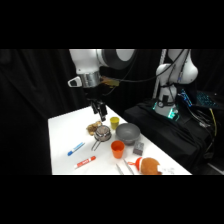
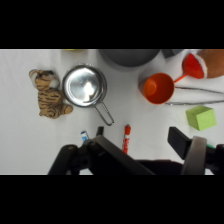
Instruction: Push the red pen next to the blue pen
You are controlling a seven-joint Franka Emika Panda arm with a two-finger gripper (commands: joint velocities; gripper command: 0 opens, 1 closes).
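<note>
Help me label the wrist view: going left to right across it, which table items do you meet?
Tiger toy → metal pot → red pen → orange cup → red funnel → green block.

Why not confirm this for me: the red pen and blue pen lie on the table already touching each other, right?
Not touching. The side view shows the red pen and the blue pen lying apart on the table, with bare white surface between them.
</note>
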